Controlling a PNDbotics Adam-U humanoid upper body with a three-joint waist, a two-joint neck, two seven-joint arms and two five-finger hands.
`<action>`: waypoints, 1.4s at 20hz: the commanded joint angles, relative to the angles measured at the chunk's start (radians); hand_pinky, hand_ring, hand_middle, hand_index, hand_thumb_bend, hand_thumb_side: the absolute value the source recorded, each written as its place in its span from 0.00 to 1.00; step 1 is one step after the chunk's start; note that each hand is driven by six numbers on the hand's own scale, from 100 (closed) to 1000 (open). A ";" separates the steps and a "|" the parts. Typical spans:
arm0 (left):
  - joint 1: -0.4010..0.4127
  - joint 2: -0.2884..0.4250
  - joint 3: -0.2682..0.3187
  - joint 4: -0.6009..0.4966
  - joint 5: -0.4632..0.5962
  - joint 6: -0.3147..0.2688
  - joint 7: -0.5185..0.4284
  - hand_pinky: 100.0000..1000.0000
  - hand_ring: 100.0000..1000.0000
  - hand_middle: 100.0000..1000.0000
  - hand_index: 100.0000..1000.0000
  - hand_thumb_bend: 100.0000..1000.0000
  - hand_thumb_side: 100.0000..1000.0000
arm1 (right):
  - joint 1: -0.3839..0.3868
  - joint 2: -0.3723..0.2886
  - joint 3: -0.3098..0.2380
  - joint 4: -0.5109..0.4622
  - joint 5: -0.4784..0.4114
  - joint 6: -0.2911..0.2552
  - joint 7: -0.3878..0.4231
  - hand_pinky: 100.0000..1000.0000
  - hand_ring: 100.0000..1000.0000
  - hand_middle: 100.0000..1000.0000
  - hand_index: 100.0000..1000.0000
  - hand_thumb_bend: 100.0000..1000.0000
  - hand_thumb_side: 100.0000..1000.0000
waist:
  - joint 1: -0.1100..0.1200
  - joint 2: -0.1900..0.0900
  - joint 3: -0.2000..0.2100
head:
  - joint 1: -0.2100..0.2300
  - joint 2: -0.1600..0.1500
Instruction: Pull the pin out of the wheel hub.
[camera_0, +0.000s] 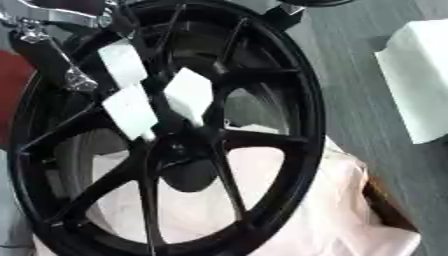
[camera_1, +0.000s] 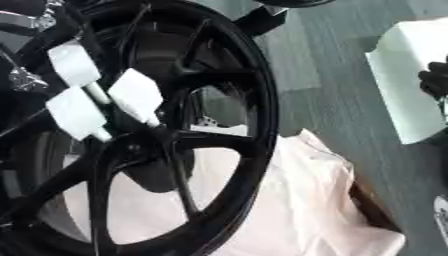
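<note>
Left hand (camera_0: 66, 17), black with silver parts, shows in the left eye view at the upper left corner, up and to the left of the wheel hub (camera_0: 188, 145) and partly in front of the spokes. I cannot tell whether it is released, clenched or grasping something. It seems close to the pins, but I see no contact with any of them.

Also in this view, the black wheel (camera_0: 293, 100) stands tilted and fills most of the picture. Three white pins (camera_0: 188, 92) with flat white heads stick out just above the hub, close together, and their thin stems point down into it. A pale sheet (camera_0: 337, 210) lies below and to the right of the hub, under the wheel. A white block (camera_0: 420, 75) is on the grey counter (camera_0: 350, 80), well to the right of the hub.

The right eye view gives almost the same picture. At its right edge, far right of the hub and in front of the white block, a dark shape is probably the right hand (camera_1: 435, 77); its state I cannot tell either.

As I judge it, the task is not yet done. All the pins sit in the hub, so grasping one and pulling it out is left.
</note>
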 joint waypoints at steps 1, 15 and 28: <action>-0.013 0.012 0.011 -0.003 0.007 -0.109 -0.105 0.79 0.74 0.57 0.70 0.10 0.00 | 0.000 -0.012 -0.010 -0.018 -0.001 0.001 0.001 0.82 0.76 0.70 0.81 0.00 0.59 | -0.006 -0.019 -0.001 | 0.003 -0.014; -0.037 -0.002 0.115 -0.038 0.093 -0.041 -0.105 0.72 0.59 0.31 0.40 0.00 0.07 | 0.004 -0.007 -0.011 -0.018 -0.005 0.008 0.001 0.82 0.76 0.70 0.82 0.00 0.60 | -0.008 -0.026 0.006 | 0.004 -0.014; -0.068 0.013 0.348 0.054 0.115 0.028 0.003 0.72 0.57 0.27 0.36 0.00 0.12 | 0.014 -0.013 -0.018 -0.018 -0.005 0.005 -0.002 0.82 0.76 0.71 0.82 0.00 0.59 | -0.015 -0.035 0.030 | -0.008 0.000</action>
